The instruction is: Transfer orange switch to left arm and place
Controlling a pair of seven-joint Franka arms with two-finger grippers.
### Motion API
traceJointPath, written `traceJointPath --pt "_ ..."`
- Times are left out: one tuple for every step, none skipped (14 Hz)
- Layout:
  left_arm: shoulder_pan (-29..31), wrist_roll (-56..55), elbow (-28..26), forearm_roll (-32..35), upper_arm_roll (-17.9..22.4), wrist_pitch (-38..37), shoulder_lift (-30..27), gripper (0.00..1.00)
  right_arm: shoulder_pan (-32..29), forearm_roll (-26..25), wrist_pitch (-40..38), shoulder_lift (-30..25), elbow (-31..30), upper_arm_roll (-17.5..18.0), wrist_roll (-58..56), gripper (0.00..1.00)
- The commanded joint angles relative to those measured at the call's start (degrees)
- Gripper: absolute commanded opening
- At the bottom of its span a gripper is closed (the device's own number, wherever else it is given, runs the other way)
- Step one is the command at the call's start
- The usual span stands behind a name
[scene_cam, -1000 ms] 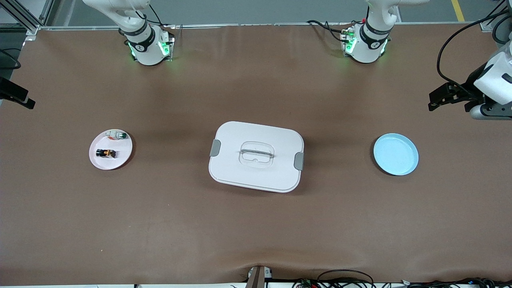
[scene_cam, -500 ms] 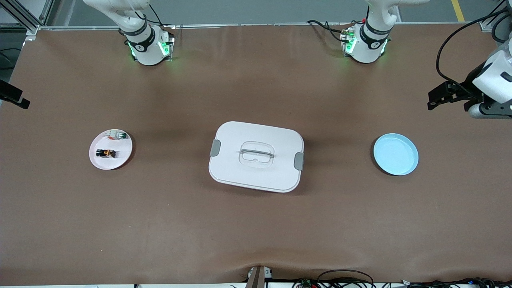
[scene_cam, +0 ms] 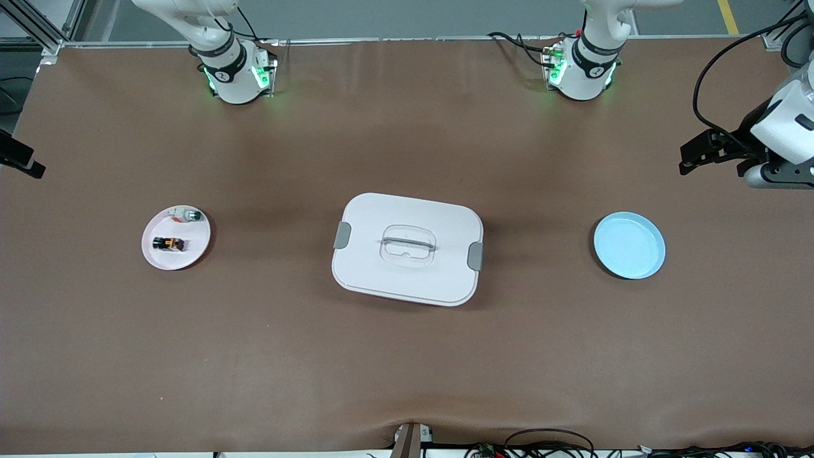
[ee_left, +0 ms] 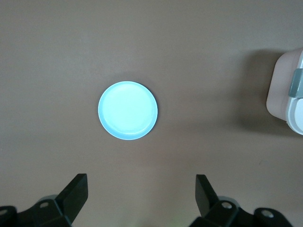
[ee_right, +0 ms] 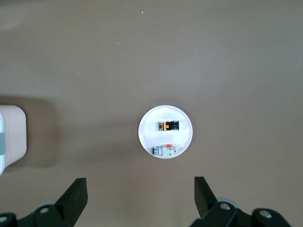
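It looked like a robotics lab: two white arms [scene_cam: 226, 70] bolted to a brown-covered table [scene_cam: 407, 369], aluminium framing [scene_cam: 38, 25] and loose cables [scene_cam: 547, 442] along its edges.

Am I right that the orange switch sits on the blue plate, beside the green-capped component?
No. The orange switch lies on the pink plate, beside the green-capped component, as the front view shows. The blue plate holds nothing.
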Motion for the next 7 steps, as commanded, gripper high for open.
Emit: traceJointPath --pt "0.0 0.4 0.6 0.0 0.1 -0.7 -0.3 1.00 -0.6 0.3 1.5 1.0 -1.1 0.4 -0.6 1.00" --pt "0.0 0.5 0.6 0.0 0.1 -0.6 -0.3 1.00 -0.7 0.3 3.4 1.4 -2.5 0.4 -0.8 1.00" --pt "0.0 0.4 0.6 0.1 0.1 -0.6 -0.2 1.00 -0.8 0.2 6.0 1.4 -4.7 0.4 -0.9 1.00" --pt "-0.1 0.4 0.6 0.1 0.1 -0.6 -0.2 1.00 -0.7 0.2 8.9 1.4 -7.0 0.4 -0.9 1.00" --pt "-0.1 0.4 0.6 0.1 0.1 -0.6 -0.1 1.00 -0.7 0.2 11.4 1.4 -9.2 0.4 -0.9 1.00" --pt "0.0 0.4 0.6 0.1 0.1 -0.6 -0.1 1.00 -0.5 0.2 14.2 1.5 -11.2 0.4 -0.9 1.00" --pt "0.0 0.4 0.6 0.1 0.1 -0.6 0.0 1.00 -0.4 0.2 16.0 1.6 -12.6 0.4 -0.9 1.00"
